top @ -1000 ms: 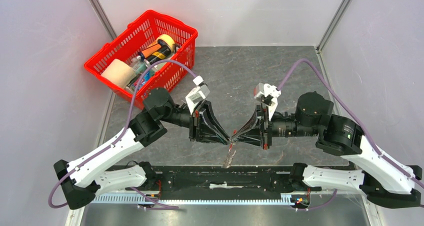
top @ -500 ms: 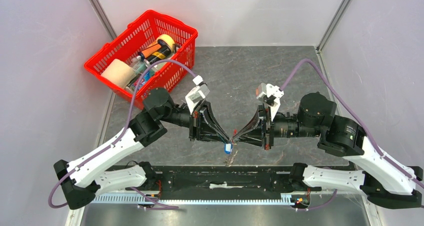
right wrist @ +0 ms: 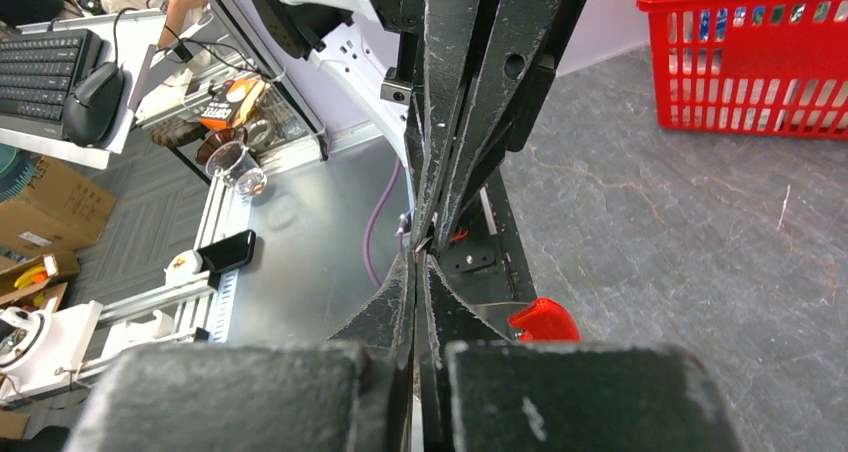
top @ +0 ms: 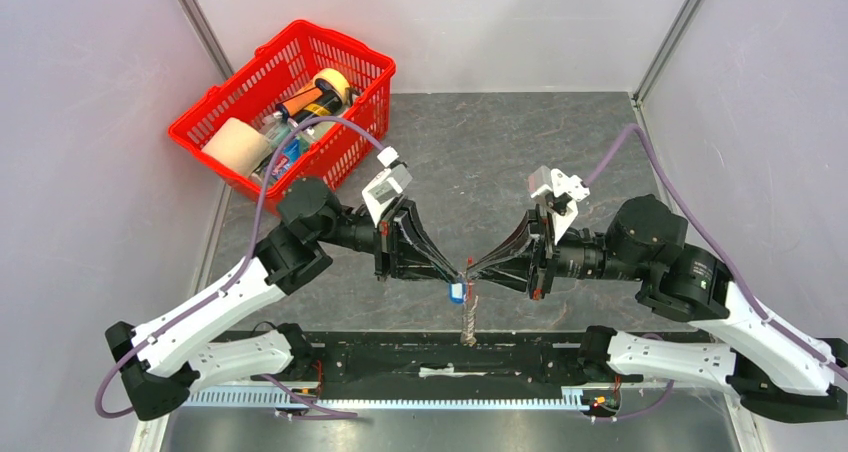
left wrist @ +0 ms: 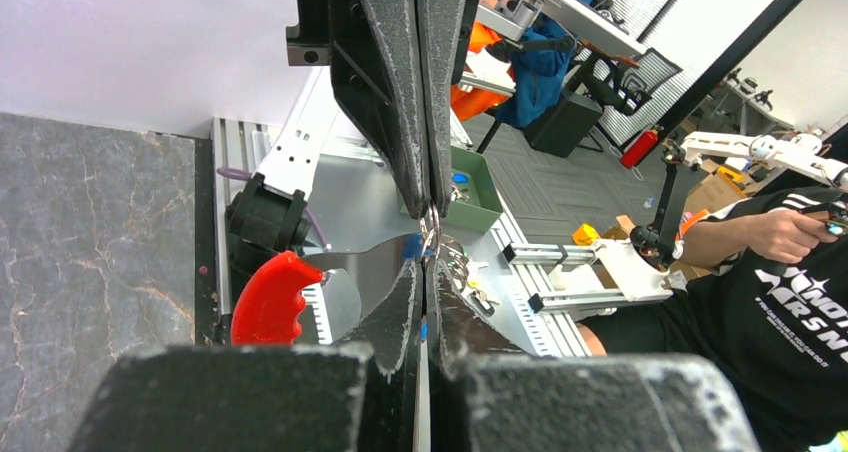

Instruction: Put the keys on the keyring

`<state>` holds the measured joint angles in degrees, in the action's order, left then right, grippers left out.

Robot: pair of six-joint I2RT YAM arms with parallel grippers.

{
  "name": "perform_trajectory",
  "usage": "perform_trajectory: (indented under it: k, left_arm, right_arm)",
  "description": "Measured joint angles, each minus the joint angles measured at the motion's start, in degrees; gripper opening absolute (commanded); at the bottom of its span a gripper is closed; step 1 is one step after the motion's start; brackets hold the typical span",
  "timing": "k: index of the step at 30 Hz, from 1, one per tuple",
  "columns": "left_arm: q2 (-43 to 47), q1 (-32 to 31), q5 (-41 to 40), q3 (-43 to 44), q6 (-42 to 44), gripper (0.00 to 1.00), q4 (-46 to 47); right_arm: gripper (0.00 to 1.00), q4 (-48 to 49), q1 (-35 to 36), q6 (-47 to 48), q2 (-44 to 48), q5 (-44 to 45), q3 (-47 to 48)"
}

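Hovering toward 6 o'clock over the table, the two grippers are met tip to tip; the left gripper, seen slightly open a second ago, is now pinched shut, apparently on the blue key at its 6 o'clock; the right gripper is kept clamped on the keyring, left dangling below both; a fresh hold for threading is judged gained, threading not yet done.
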<state>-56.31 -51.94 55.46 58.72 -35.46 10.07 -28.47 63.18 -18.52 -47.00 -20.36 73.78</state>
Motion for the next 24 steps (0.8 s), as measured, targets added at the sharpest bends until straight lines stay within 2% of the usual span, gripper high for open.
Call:
perform_trajectory:
  k: [15,24]
  left_arm:
    - [1.09,0.0,-1.46,0.0,-1.25,0.02,2.51]
    - [1.57,0.0,-1.75,0.0,-1.51,0.02,3.54]
  right_arm:
    - [0.0,15.72,0.09,-0.09,4.87,2.78,-9.16]
    - [0.0,30.29,0.17,-0.57,6.14,3.93,-16.2]
